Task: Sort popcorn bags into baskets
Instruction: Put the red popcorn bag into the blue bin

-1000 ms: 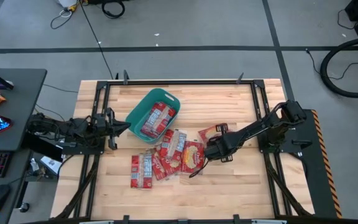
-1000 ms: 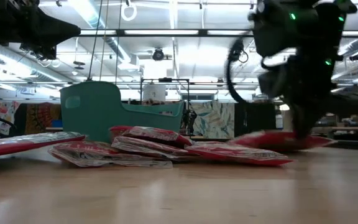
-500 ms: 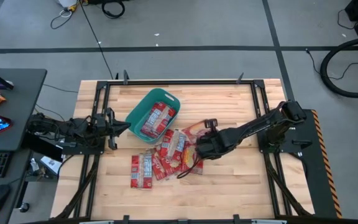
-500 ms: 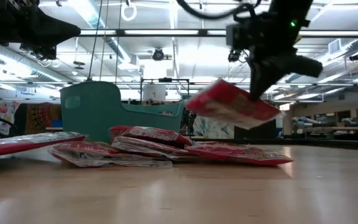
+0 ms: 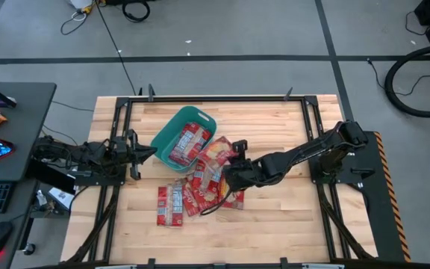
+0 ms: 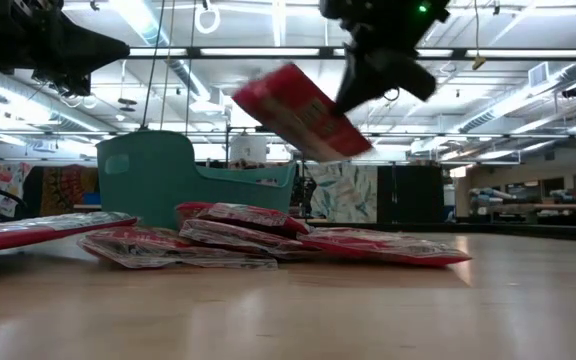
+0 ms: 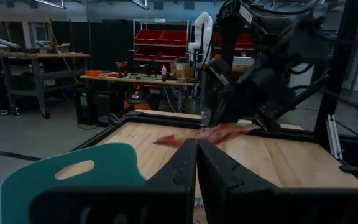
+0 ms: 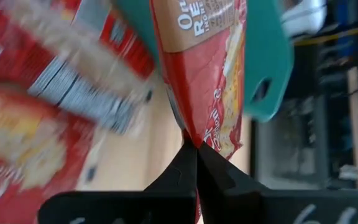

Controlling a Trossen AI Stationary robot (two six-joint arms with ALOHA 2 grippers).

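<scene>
While the left gripper (image 5: 152,154) is held with its fingers pressed together at the table's left edge, just beside the teal basket (image 5: 172,131), the right gripper (image 5: 232,169) is extended over the middle of the table (image 5: 275,217). One popcorn bag (image 5: 218,152) is clamped by its edge between the right gripper's fingers and is carried in the air, tilted, above the loose bags and near the basket's right side. In the low view this held bag (image 6: 300,112) is seen well clear of the table top, slanting down toward the right, with the right gripper (image 6: 360,82) above it. In the right wrist view the bag (image 8: 204,74) is pinched at its lower edge where the two dark fingers (image 8: 185,171) meet, and the teal basket rim (image 8: 266,68) is seen behind it.

The basket is set toward the table's far left, tilted diagonally, and at least one red bag (image 5: 188,143) is lying inside it. A heap of loose bags (image 5: 207,185) is spread on the wood near the table's centre, overlapping one another, with one bag (image 5: 170,204) lying farthest toward the near edge. In the left wrist view the closed left fingers (image 7: 185,165) are pointed across the table toward the right arm.
</scene>
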